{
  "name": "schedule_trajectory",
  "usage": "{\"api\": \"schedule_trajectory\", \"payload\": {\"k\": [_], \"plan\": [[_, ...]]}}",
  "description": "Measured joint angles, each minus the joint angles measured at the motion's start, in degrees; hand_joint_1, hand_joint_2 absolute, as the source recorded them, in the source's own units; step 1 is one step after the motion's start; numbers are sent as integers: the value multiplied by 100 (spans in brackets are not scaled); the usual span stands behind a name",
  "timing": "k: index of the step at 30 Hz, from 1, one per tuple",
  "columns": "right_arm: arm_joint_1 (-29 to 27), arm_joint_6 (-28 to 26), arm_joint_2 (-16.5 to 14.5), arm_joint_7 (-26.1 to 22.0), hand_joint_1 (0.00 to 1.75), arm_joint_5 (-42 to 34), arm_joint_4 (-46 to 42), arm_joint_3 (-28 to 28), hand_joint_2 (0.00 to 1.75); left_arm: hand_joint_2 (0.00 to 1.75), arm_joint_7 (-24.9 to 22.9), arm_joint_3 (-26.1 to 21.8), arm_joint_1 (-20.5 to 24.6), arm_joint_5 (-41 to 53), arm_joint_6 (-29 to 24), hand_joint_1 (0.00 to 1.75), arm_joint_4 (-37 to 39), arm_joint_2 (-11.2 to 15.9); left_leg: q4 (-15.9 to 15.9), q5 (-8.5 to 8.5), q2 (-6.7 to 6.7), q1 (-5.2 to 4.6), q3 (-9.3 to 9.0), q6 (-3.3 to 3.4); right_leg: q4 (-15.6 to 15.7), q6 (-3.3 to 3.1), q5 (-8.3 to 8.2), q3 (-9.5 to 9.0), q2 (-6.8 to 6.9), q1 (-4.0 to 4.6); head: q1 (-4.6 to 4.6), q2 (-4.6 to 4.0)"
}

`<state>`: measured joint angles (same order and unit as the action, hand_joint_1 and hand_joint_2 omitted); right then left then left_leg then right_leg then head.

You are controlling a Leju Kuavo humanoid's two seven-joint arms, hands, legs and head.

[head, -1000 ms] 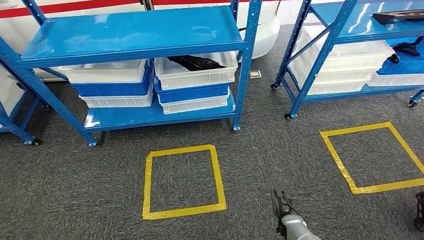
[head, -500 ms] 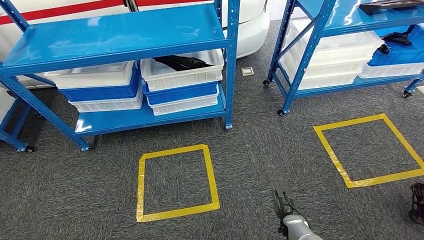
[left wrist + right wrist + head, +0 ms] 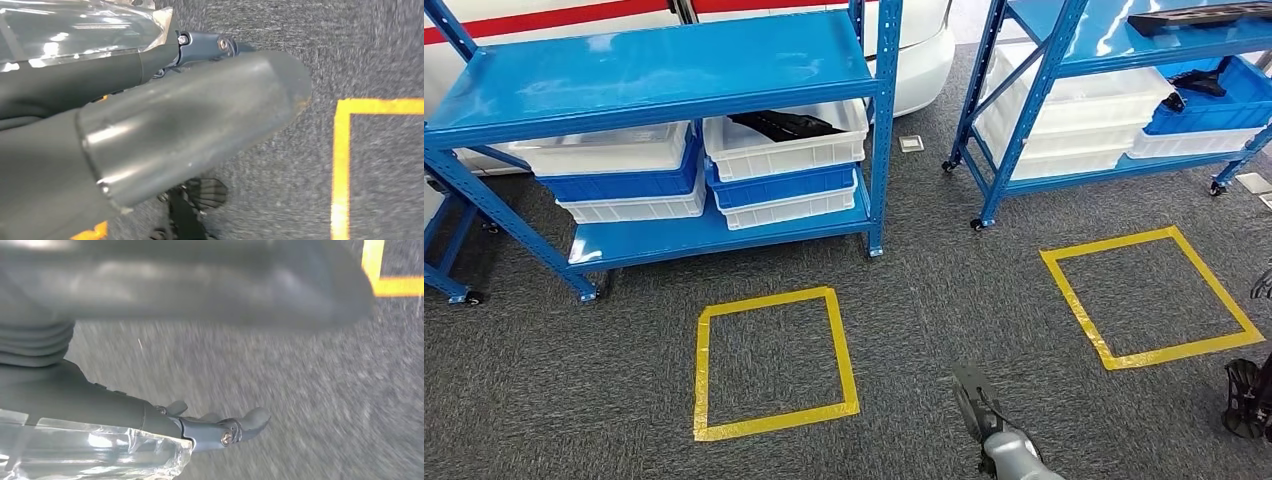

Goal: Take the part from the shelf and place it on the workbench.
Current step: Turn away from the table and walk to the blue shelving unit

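While both arms hang low over grey carpet, the black part point(image 3: 786, 124) lies in a white bin point(image 3: 786, 143) on the far blue shelf point(image 3: 654, 70); left hand point(image 3: 972, 398) and right hand point(image 3: 1244, 397) hold nothing, finger spread unclear

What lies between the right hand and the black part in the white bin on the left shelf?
In the head view, grey carpet and the shelf's blue post separate right hand from black part.
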<state>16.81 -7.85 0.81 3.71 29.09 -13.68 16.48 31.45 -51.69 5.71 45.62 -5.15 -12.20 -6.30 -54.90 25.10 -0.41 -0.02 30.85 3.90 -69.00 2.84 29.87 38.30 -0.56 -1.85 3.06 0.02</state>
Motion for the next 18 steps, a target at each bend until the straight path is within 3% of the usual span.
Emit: {"api": "schedule_trajectory", "payload": {"k": [2,4,6,8,10,12,13,14,15,18], "plan": [[-346,-192,-107,-318,0,44,13,-52,175,0,40,-45,-43,-14,-26,0,1,-21,-111,55,-80,49,45,-118,732,118,-184,-464,-32,-42,22,0],[-578,-219,-191,-424,0,66,33,-84,175,0,40,-71,-67,-11,-47,0,-1,-17,-245,117,-134,54,123,-215,1030,54,-225,-640,-67,-42,31,0],[-682,-182,-241,-420,0,78,46,-114,175,0,32,-90,-74,-4,-71,0,0,-17,-292,133,-161,60,163,-261,989,-88,-217,-612,-52,-27,15,0],[-703,-142,-264,-387,0,83,52,-125,175,0,25,-102,-77,3,-84,0,1,-21,-385,198,-121,87,199,-299,988,-168,-226,-613,-21,-29,7,0],[-704,-116,-265,-358,0,86,52,-127,175,0,22,-109,-73,14,-90,0,0,-22,-870,493,-26,103,414,-347,994,-223,-231,-616,22,-20,3,0],[-722,-93,-264,-345,0,86,53,-127,175,0,20,-110,-70,41,-94,0,1,-22,-1618,849,19,107,784,-378,992,-246,-227,-609,88,8,0,0],[-734,-84,-266,-342,0,84,54,-126,175,0,16,-110,-71,56,-95,0,2,-23,-1864,916,23,108,916,-375,991,-248,-225,-607,125,23,0,0],[-744,-77,-268,-341,0,80,54,-126,175,0,12,-109,-71,71,-97,0,2,-23,-1927,880,25,106,959,-357,991,-251,-223,-607,161,38,0,0],[-750,-73,-271,-342,0,76,55,-125,175,0,9,-109,-71,79,-100,0,1,-23,-1777,746,32,100,893,-323,992,-254,-221,-611,197,53,0,0],[-750,-69,-286,-350,0,73,55,-124,175,0,4,-107,-50,104,-120,0,-3,-16,-694,268,234,15,340,-133,1000,-253,-216,-635,295,94,5,0]]}}
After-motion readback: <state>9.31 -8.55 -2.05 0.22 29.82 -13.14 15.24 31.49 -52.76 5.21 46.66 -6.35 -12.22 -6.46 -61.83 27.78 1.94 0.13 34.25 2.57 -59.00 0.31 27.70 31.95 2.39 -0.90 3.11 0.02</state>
